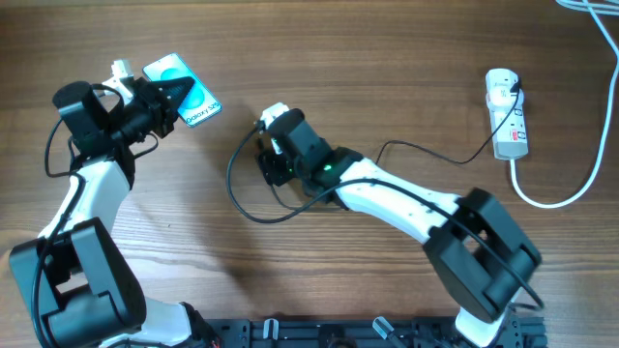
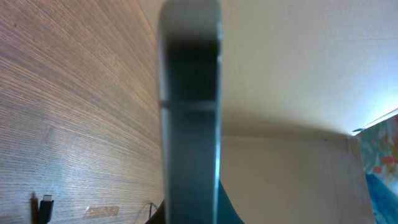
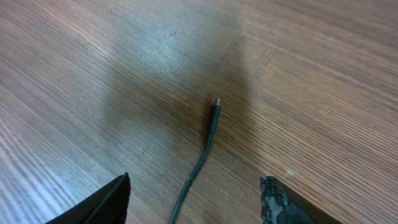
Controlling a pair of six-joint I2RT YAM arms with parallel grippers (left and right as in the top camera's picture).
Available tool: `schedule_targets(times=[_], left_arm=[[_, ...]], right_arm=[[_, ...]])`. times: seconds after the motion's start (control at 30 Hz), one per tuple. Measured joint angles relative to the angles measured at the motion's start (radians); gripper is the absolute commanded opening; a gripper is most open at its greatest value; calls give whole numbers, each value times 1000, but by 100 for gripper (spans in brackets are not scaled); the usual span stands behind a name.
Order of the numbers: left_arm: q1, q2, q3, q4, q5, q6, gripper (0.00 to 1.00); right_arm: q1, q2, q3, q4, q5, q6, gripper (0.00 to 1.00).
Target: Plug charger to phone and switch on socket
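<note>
Nearest: your right gripper (image 3: 194, 190), spread wide and empty, poised over the loose charger (image 3: 214, 117) tip. Left of that tip: your left gripper (image 1: 170, 93), clamped on the phone (image 1: 191, 97). Far right of it: the socket (image 1: 507, 114). Left to do, by my reading: plugging in, switching on.

The phone (image 2: 189, 112), seemingly edge-on, blurs across the left wrist view; the charger (image 3: 213, 119) runs off the right wrist view's bottom.
</note>
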Motion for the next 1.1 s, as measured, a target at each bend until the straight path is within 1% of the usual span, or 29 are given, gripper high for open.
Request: schedule_targets(times=[0.03, 0.1, 0.27, 0.73, 1.0, 1.1], left_arm=[[3, 0, 0, 0, 0, 2, 4], [3, 0, 0, 0, 0, 2, 4], [3, 0, 0, 0, 0, 2, 4], [3, 0, 0, 0, 0, 5, 4], [3, 0, 0, 0, 0, 6, 4], [3, 0, 0, 0, 0, 5, 4]], right_arm=[[1, 17, 9, 0, 0, -3, 60], [1, 47, 24, 0, 0, -11, 57], [1, 103, 55, 1, 0, -15, 53], [5, 160, 62, 103, 0, -16, 49], [7, 214, 63, 153, 0, -18, 41], [7, 219, 63, 172, 1, -18, 40]])
